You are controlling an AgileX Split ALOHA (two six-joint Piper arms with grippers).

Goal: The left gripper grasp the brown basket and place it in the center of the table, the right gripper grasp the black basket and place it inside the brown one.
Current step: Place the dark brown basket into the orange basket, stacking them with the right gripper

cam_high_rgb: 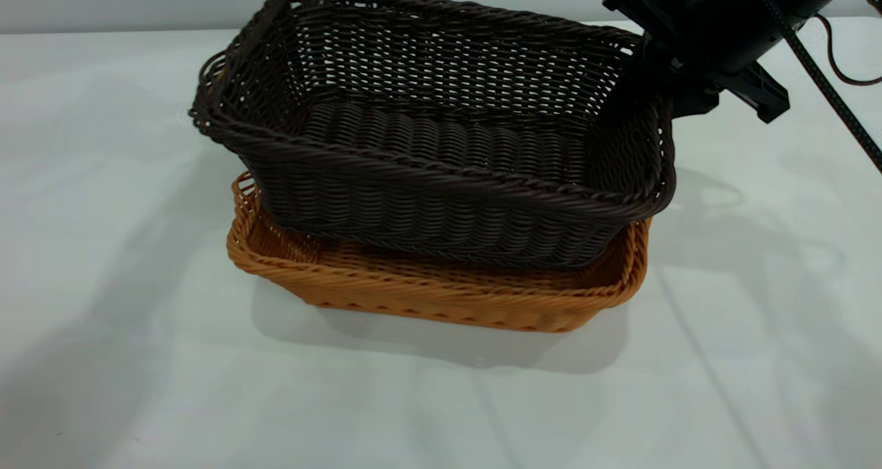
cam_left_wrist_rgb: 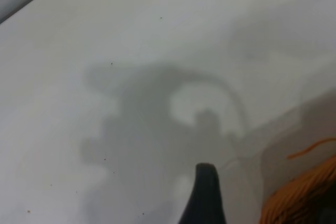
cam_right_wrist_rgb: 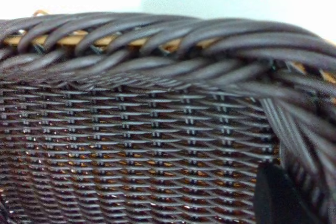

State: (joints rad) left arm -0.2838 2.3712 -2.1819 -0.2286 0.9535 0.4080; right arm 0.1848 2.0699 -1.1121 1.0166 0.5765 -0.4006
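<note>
Holding the black basket (cam_high_rgb: 441, 131) by its right end, tipped, the right gripper (cam_high_rgb: 661, 76) lowers it into the brown basket (cam_high_rgb: 427, 283) mid-table so they nest.

Exterior view high, wrist views close

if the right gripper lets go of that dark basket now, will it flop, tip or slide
Probably stiff: the black basket keeps its shape, gripped at one end by the right gripper. Likely light, being open weave. It sits tilted in the brown basket, so it may settle or shift.
</note>
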